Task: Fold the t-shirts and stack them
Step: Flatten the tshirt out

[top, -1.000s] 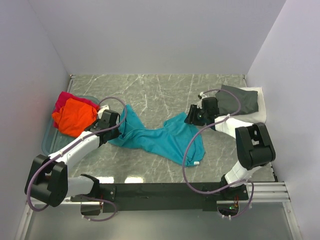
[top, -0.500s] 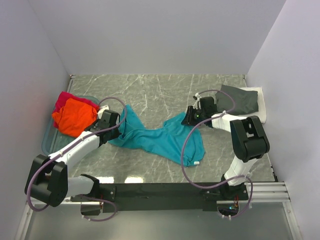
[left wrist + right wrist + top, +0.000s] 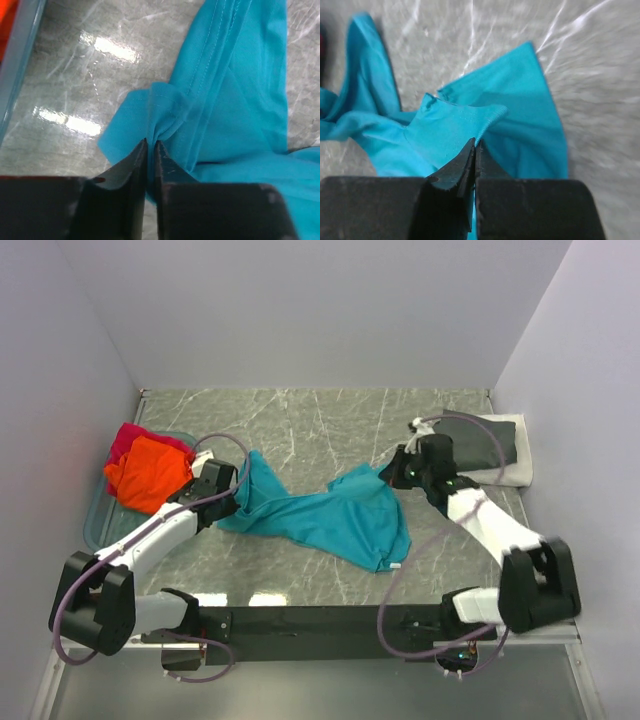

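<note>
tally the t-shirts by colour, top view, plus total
teal t-shirt: 1
orange t-shirt: 1
magenta-red t-shirt: 1
dark grey t-shirt: 1
white t-shirt: 1
Total: 5

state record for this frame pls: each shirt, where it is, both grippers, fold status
teal t-shirt: unfolded, rumpled, stretched across the middle of the table
left gripper: shut on the teal t-shirt's left end
right gripper: shut on its right end
orange t-shirt: heaped in the tub, far left
magenta-red t-shirt: behind the orange one, at the tub's far end
dark grey t-shirt: lying on the white t-shirt, far right
fold status: teal not yet folded
</note>
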